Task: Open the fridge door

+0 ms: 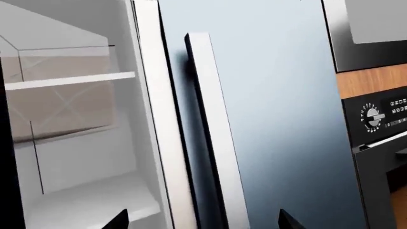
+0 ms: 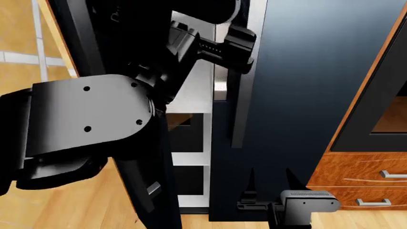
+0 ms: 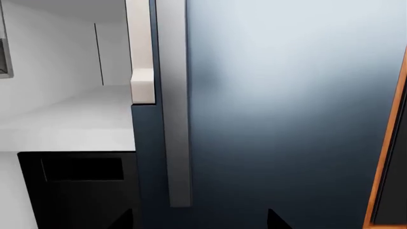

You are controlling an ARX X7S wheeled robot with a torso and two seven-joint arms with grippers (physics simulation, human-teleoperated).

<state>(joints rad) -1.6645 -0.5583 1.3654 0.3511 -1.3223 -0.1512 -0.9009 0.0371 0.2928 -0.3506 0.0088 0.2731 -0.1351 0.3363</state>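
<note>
The fridge's dark navy right door [image 2: 305,90] is closed. Its left door [image 2: 143,205] stands swung out, showing the white shelved interior [image 1: 83,143]. In the left wrist view the right door's silver bar handle [image 1: 216,133] runs between the spread fingertips of my left gripper [image 1: 202,220], which is open and holds nothing. From the head view that gripper [image 2: 213,47] sits high up at the handle [image 2: 239,109]. My right gripper [image 3: 200,220] is open too, low down and facing the lower end of the handle [image 3: 175,105]; in the head view it [image 2: 270,183] points up at the door.
A black built-in oven [image 1: 381,157] with knobs sits in wood cabinetry right of the fridge. Below it are wooden drawers [image 2: 362,181] with silver pulls. My bulky left arm [image 2: 89,124] fills the left of the head view over the wooden floor [image 2: 64,210].
</note>
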